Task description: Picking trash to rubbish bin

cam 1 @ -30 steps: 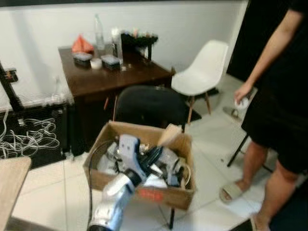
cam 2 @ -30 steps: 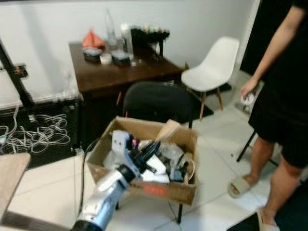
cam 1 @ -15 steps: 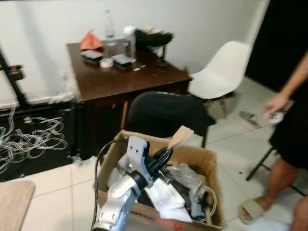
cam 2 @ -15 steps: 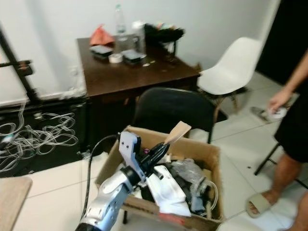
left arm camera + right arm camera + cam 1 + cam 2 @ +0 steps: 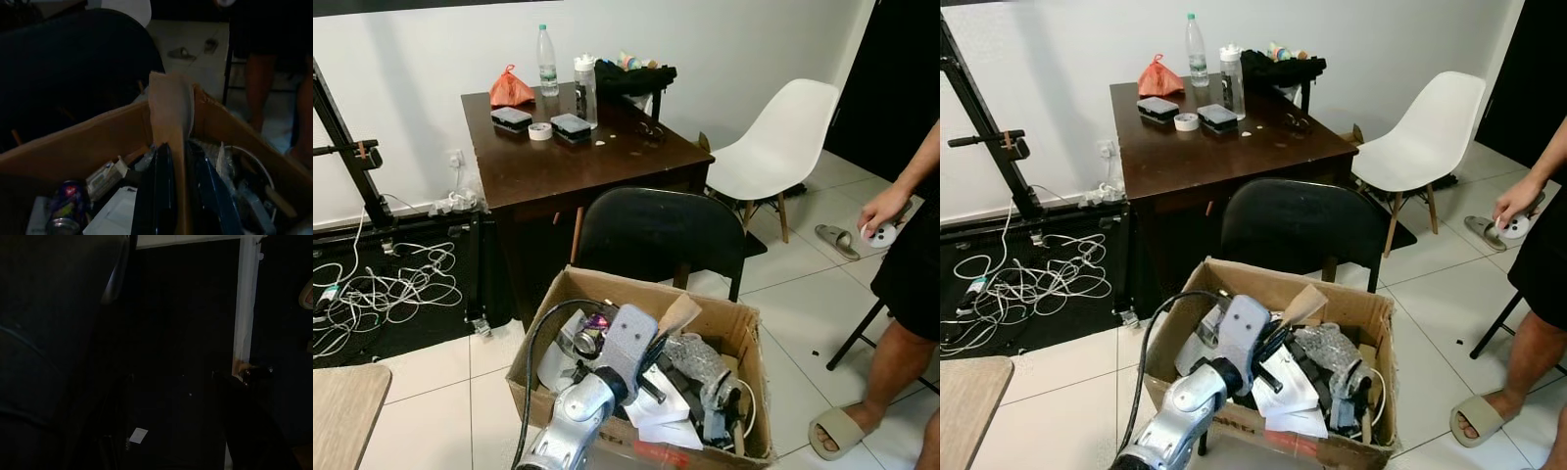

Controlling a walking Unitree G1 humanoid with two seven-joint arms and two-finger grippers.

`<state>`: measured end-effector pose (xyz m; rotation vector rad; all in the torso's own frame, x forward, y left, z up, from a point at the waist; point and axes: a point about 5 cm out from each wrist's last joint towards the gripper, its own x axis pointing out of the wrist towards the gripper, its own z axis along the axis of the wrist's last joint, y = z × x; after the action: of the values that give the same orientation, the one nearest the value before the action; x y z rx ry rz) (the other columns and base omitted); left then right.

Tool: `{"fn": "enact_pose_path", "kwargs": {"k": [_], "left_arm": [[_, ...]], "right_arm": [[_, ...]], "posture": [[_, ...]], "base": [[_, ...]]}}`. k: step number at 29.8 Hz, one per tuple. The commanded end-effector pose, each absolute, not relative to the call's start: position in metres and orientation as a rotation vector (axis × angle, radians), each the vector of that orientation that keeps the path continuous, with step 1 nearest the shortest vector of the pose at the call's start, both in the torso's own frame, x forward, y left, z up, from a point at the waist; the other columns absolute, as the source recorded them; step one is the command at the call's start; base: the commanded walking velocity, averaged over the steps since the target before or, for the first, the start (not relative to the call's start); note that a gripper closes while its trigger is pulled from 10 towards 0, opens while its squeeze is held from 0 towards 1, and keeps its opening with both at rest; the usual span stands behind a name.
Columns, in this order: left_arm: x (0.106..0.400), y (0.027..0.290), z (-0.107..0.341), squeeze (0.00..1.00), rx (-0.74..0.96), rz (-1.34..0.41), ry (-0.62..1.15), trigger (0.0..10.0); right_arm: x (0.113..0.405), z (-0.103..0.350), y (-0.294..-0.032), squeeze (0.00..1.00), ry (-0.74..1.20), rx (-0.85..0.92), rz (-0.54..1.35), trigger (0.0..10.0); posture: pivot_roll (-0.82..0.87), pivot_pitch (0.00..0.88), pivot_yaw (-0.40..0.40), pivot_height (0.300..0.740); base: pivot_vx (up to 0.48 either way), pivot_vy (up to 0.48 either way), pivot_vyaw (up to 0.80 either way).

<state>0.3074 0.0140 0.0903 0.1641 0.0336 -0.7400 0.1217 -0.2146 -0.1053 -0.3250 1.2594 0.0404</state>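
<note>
One silver arm is seen in the eye views, its left claw lowered into the cardboard box of trash before a black chair. In the left wrist view, a wooden spatula is pinched between narrow fingers. The right wrist view is dark; that claw's state cannot be told.

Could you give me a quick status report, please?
Left gripper shut on wooden spatula, over the trash box. Right arm idle. Person standing nearby; black chair behind box.
</note>
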Motion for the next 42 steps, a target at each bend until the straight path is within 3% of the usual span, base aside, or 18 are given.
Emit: {"fn": "enact_pose_path", "kwargs": {"k": [1,8,9,10,11,26,27,29,30,42], "left_arm": [[0.305,0.008,0.085,0.0,0.19,-0.744,0.058,10.0],[0.302,-0.007,0.075,0.0,0.181,-0.692,0.123,10.0],[0.302,-0.007,0.074,0.18,0.164,-0.685,0.132,10.0],[0.302,-0.007,0.073,0.18,0.155,-0.68,0.138,10.0],[0.303,-0.006,0.073,0.34,0.147,-0.664,0.141,10.0],[0.33,0.041,0.075,0.31,0.118,-0.46,0.15,10.0],[0.33,0.042,0.075,0.79,0.112,-0.458,0.15,10.0],[0.33,0.043,0.074,0.79,0.109,-0.457,0.15,10.0],[0.33,0.042,0.074,1.0,0.099,-0.463,0.151,10.0],[0.328,0.026,0.078,1.0,0.036,-0.501,0.13,10.0]], "right_arm": [[0.114,-0.108,-0.214,0.0,1.286,-0.319,0.038,10.0],[0.111,-0.108,-0.215,0.0,1.291,-0.313,0.029,10.0],[0.111,-0.108,-0.215,0.0,1.291,-0.313,0.028,10.0],[0.111,-0.108,-0.215,0.0,1.291,-0.312,0.027,10.0],[0.111,-0.108,-0.215,0.0,1.291,-0.312,0.027,10.0],[0.115,-0.107,-0.215,0.0,1.282,-0.317,0.028,10.0],[0.116,-0.107,-0.215,0.0,1.281,-0.317,0.028,10.0],[0.116,-0.107,-0.215,0.0,1.281,-0.317,0.028,10.0],[0.116,-0.107,-0.215,0.0,1.28,-0.318,0.028,10.0],[0.119,-0.106,-0.217,0.0,1.274,-0.319,0.024,10.0]], "posture": [[-0.12,0.139,0.059,0.74],[-0.13,0.141,0.065,0.74],[-0.13,0.141,0.065,0.74],[-0.13,0.141,0.065,0.74],[-0.13,0.142,0.066,0.74],[-0.13,0.134,0.063,0.74],[-0.13,0.134,0.063,0.74],[-0.13,0.134,0.063,0.74],[-0.13,0.131,0.063,0.74],[-0.14,0.12,0.062,0.74]], "base": [[0.0,0.0,0.0],[0.0,0.0,0.0],[0.0,0.0,0.0],[0.0,0.0,0.0],[0.0,0.0,0.0],[0.0,0.0,0.0],[0.0,0.0,0.0],[0.0,0.0,0.0],[0.0,0.0,0.0],[0.0,0.0,0.0]]}}
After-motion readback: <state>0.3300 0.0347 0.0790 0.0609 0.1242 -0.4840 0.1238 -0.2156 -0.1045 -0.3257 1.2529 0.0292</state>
